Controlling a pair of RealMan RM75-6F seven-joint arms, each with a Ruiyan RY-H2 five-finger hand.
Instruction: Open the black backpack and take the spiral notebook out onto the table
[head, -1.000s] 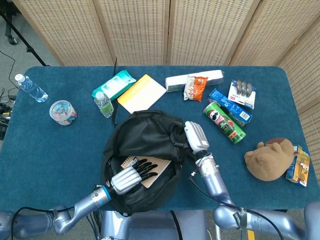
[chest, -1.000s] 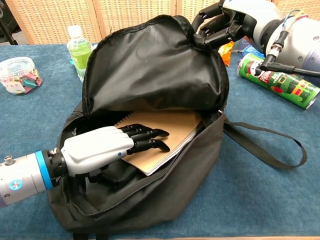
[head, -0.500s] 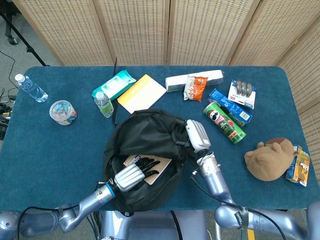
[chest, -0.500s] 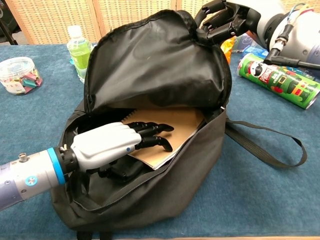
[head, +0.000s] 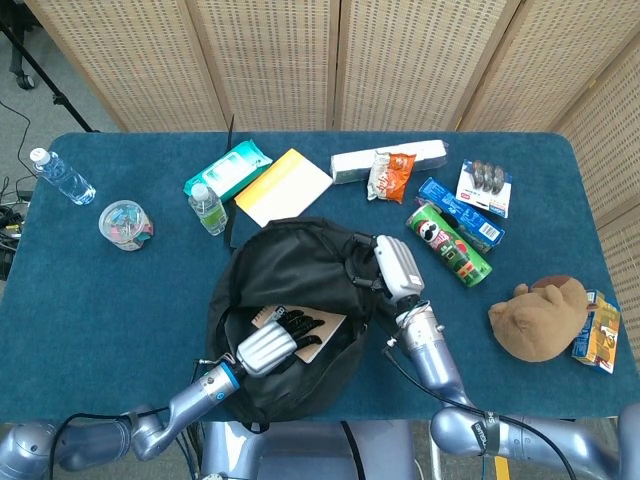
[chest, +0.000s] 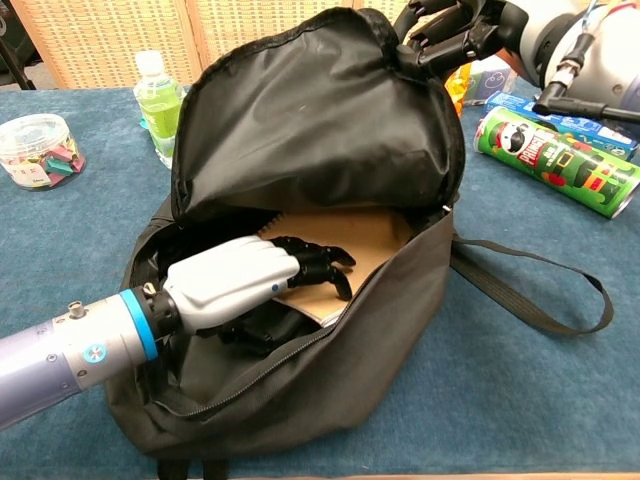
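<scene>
The black backpack (chest: 320, 150) sits open on the bench (head: 100, 300), its flap lifted at 12 o'clock by the right robot hand (chest: 450, 35), whose fingers are clamped on the flap's top edge. Inside, the spiral notebook (chest: 375, 240) lies flat, and the left robot hand (chest: 235, 285) rests its curled fingers on the cover. The mouth gapes toward 6 o'clock. A green chip can (chest: 555, 160) lies at 2 o'clock, well apart.

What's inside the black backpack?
Inside the open black backpack lies a brown spiral notebook, with the left hand reaching in and its fingers on the cover. The right hand holds the flap up. Anything under the notebook is hidden.
</scene>
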